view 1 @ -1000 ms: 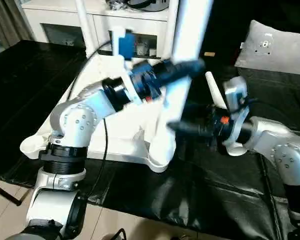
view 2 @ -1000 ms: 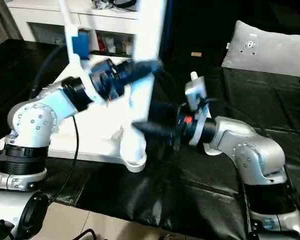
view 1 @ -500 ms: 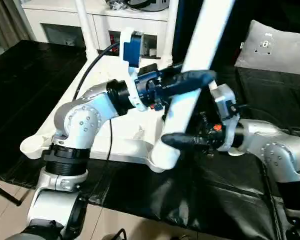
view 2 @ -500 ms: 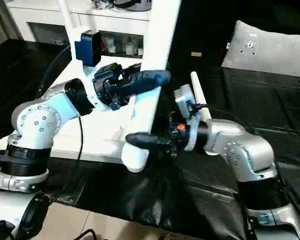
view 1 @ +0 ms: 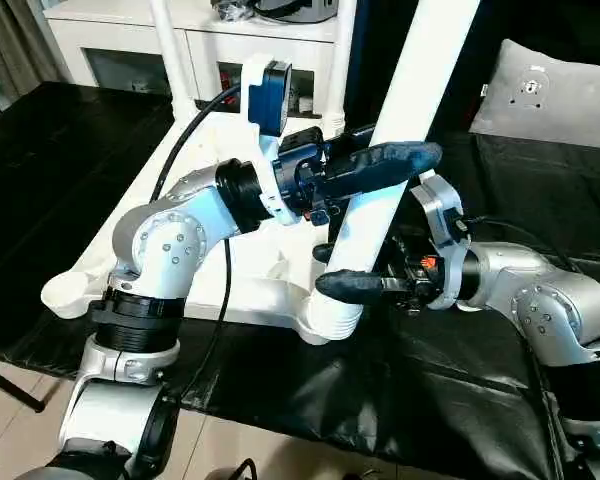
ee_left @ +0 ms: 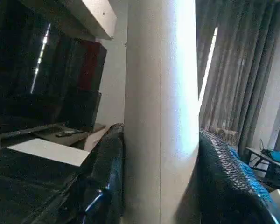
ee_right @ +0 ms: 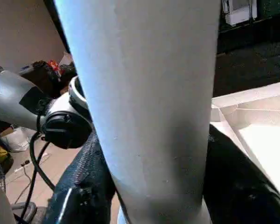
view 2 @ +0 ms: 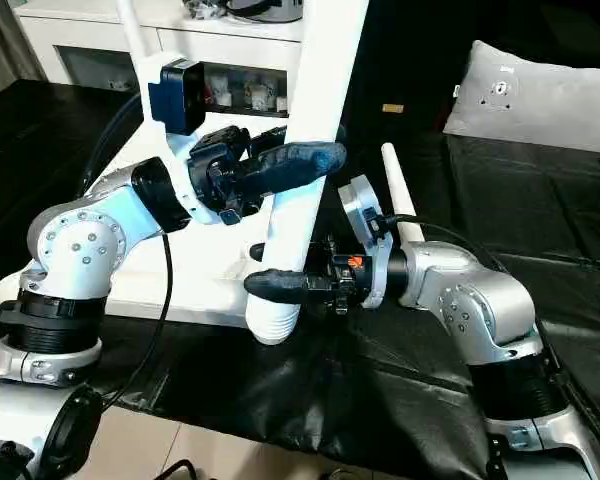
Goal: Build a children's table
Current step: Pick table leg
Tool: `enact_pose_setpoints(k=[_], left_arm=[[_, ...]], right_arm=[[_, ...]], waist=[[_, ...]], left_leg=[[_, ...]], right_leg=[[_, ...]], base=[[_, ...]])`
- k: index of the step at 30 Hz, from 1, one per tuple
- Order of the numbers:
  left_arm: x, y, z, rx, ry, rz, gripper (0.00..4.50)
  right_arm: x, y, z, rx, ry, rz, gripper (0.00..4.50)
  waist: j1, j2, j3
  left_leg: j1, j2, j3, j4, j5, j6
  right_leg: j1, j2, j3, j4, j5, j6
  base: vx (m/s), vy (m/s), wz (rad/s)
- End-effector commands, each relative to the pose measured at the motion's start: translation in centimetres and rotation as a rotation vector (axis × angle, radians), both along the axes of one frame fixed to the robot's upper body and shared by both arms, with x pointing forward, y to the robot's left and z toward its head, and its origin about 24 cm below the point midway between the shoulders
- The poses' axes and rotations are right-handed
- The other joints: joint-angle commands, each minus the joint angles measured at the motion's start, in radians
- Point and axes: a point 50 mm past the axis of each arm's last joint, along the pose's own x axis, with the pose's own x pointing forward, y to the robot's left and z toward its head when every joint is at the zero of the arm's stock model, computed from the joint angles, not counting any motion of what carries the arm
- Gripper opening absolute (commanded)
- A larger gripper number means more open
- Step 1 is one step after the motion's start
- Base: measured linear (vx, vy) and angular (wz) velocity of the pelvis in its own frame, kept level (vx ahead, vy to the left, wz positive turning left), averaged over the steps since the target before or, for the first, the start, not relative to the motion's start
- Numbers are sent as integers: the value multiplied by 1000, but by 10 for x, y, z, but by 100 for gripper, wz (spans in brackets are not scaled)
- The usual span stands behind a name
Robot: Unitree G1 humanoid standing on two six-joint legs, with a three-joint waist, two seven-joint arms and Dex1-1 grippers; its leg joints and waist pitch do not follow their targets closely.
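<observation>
Grey pillow [view 1: 550, 92], white shelf unit [view 1: 195, 35]

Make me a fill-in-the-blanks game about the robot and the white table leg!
1. The left gripper and right gripper hold the same white ____.
2. The leg is held in front of a corner of the upside-down ____.
3. The gripper holding the leg higher up is the ____ one.

Missing words: leg; table; left
</observation>
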Motion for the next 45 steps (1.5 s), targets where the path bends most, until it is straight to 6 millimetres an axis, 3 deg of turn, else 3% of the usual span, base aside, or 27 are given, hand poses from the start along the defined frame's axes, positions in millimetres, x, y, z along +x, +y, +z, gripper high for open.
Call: enact_pose_setpoints(k=[1, 7, 9, 11, 13, 14, 17, 20, 22, 24, 27, 28, 29, 31, 32, 33, 34, 35, 37, 42, 45], left_arm=[[-2, -2, 9, -13, -41, -15, 179], [-2, 0, 5, 23, -21, 0, 179], [-5, 0, 0, 41, 1, -18, 179], [-6, 1, -1, 37, 0, -20, 235], [-4, 0, -4, 41, 12, 15, 249], [-4, 1, -5, 33, 14, 13, 249], [-6, 3, -7, -27, 43, 3, 249], [-7, 5, -9, -61, 64, 12, 249], [-7, 4, -11, -66, 74, 18, 249], [-8, 4, -17, -41, 83, 30, 249], [-7, 6, -31, 61, 66, 90, 249], [-7, 6, -31, 61, 66, 90, 249], [-8, 9, -37, 84, 69, 111, 249], [-9, 15, -46, 101, 90, 148, 249], [-10, 16, -47, 101, 94, 153, 249], [-10, 19, -50, 98, 107, 169, 249], [-8, 24, -58, 87, 140, 198, 249], [-7, 28, -65, 82, 169, 218, 249], [-5, 33, -75, 77, 205, 243, 249], [5, 44, -103, 95, 318, 380, 249], [4, 45, -106, 65, 345, 383, 249]], right_arm=[[1, 2, 2, 1, -7, 8, 213], [2, 3, -1, -12, -2, -6, 198], [2, 3, -3, -20, 14, -18, 197], [1, 3, -3, -19, 20, -21, 195], [1, 2, -3, -15, 23, -29, 194], [1, 2, -3, -6, 20, -43, 194], [2, 4, -2, 36, 15, -91, 194], [1, 7, -2, 60, 34, -122, 193], [-1, 10, -4, 60, 39, -118, 193], [-4, 12, -7, 49, 44, -107, 193], [-5, 13, -14, -4, 29, -120, 191], [-5, 13, -14, -4, 29, -120, 191], [-6, 12, -16, -27, 20, -128, 191], [-9, 9, -20, -47, 22, -129, 191], [-10, 9, -21, -50, 23, -129, 191], [-11, 7, -23, -58, 28, -131, 191], [-13, 4, -28, -75, 49, -141, 191], [-13, 2, -32, -84, 65, -150, 191], [-14, -1, -38, -95, 84, -163, 191], [-6, -10, -58, -165, 138, -280, 189], [-5, -11, -59, -180, 132, -291, 188]], waist=[[3, 2, -76], [3, 6, -77], [4, 15, -77], [3, 12, -76], [5, 14, -76], [5, 19, -77], [4, 13, -78], [4, 20, -77], [5, 20, -77], [5, 26, -76], [4, 28, -76], [3, 26, -76], [2, 15, -76], [5, 17, -76], [2, 10, -74], [3, 16, -74], [0, 5, -74], [2, 10, -73], [-1, 3, -70], [-3, 4, -69], [-5, 5, -72]], left_leg=[[-17, 22, 12, -60, -12, 59], [-17, 23, 11, -60, -5, 60], [-17, 21, 10, -59, -11, 57], [-18, 19, 11, -59, -11, 61], [-18, 19, 12, -58, -8, 62], [-19, 20, 12, -57, -8, 63], [-22, 17, 13, -57, 0, 67], [-20, 19, 13, -58, -7, 63], [-18, 20, 12, -60, -17, 62], [-18, 23, 10, -62, -20, 60], [-19, 22, 9, -64, -27, 56], [-18, 22, 10, -63, -27, 54], [-19, 19, 13, -63, -25, 56], [-20, 22, 10, -63, -15, 54], [-22, 22, 13, -63, -17, 56], [-20, 22, 12, -64, -23, 56], [-21, 20, 15, -63, -28, 59], [-20, 19, 13, -64, -30, 60], [-20, 17, 16, -65, -38, 63], [-17, 12, 17, -65, -59, 59], [-20, 18, 13, -67, -46, 61]], right_leg=[[85, -71, 43, -80, -269, -145], [85, -70, 43, -78, -256, -147], [85, -69, 42, -77, -253, -151], [86, -68, 42, -80, -265, -146], [85, -69, 42, -81, -281, -139], [84, -69, 42, -84, -285, -136], [85, -68, 41, -83, -287, -130], [81, -68, 40, -87, -321, -118], [80, -68, 39, -89, -339, -110], [79, -69, 41, -88, -334, -105], [78, -69, 40, -90, -343, -90], [79, -69, 41, -91, -344, -86], [80, -69, 42, -93, -349, -81], [80, -71, 42, -87, -345, -80], [79, -69, 43, -90, -346, -78], [77, -70, 42, -90, -358, -78], [78, -69, 42, -94, -373, -72], [76, -70, 41, -93, -385, -71], [73, -70, 41, -101, -430, -48], [69, -69, 37, -111, -488, -14], [71, -71, 38, -105, -447, -27]], base=[[0, 0, 0], [0, 0, 0], [0, 0, 0], [0, 0, 0], [0, 0, 0], [0, 0, 0], [0, 0, 0], [0, 0, 0], [0, 0, 0], [0, 0, 0], [0, 0, 0], [0, 0, 0], [0, 0, 0], [0, 0, 0], [0, 0, 0], [0, 0, 0], [0, 0, 0], [0, 0, 0], [0, 0, 0], [0, 0, 0], [0, 0, 0]])
